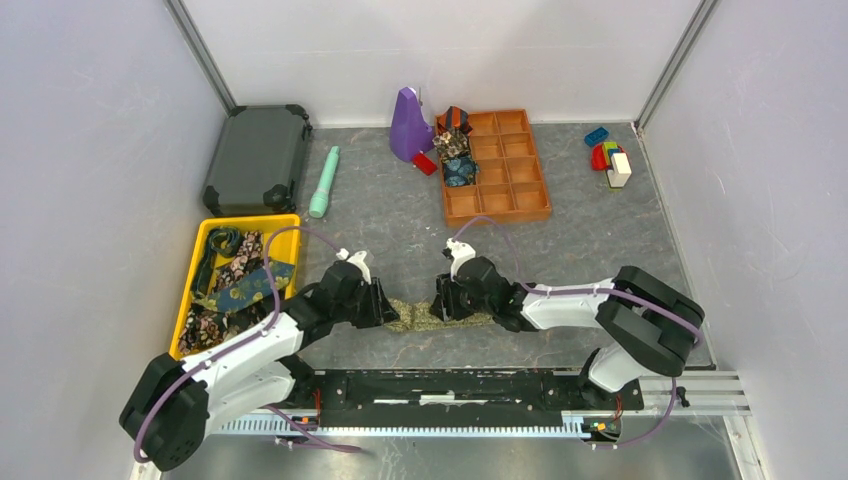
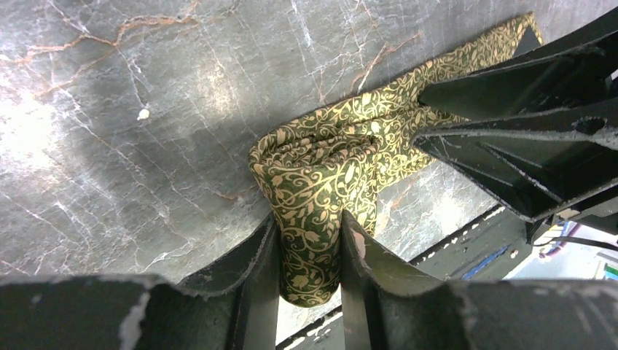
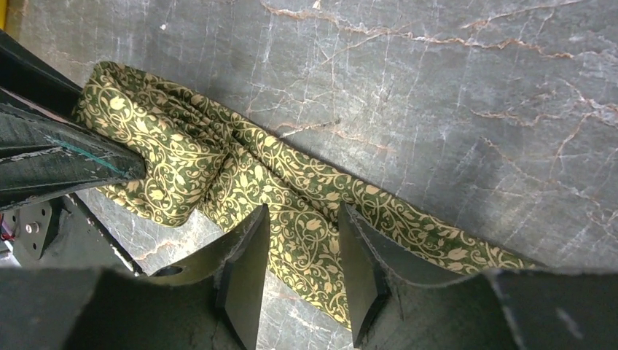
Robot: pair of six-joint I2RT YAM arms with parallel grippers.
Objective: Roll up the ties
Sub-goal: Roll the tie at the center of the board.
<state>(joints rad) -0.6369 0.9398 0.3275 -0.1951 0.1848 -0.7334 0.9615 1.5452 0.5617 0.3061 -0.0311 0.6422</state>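
Note:
An olive-gold tie with a vine pattern (image 1: 420, 318) lies on the grey table between my two grippers. My left gripper (image 1: 385, 305) is shut on a folded, partly rolled end of the tie (image 2: 328, 160); the fabric is pinched between its fingers (image 2: 310, 222). My right gripper (image 1: 440, 300) is open, with its fingertips astride the flat strip (image 3: 291, 189), which runs between and under them (image 3: 302, 219). The strip trails off to the lower right in the right wrist view. Rolled ties (image 1: 455, 150) sit in the left compartments of an orange tray (image 1: 510, 170).
A yellow bin (image 1: 188, 300) at the left holds several loose ties (image 1: 235, 280). A dark grey case (image 1: 258, 158), a teal cylinder (image 1: 325, 182) and a purple object (image 1: 408, 125) stand at the back. Toy blocks (image 1: 610, 158) lie back right. A black rail (image 1: 450, 390) runs along the front.

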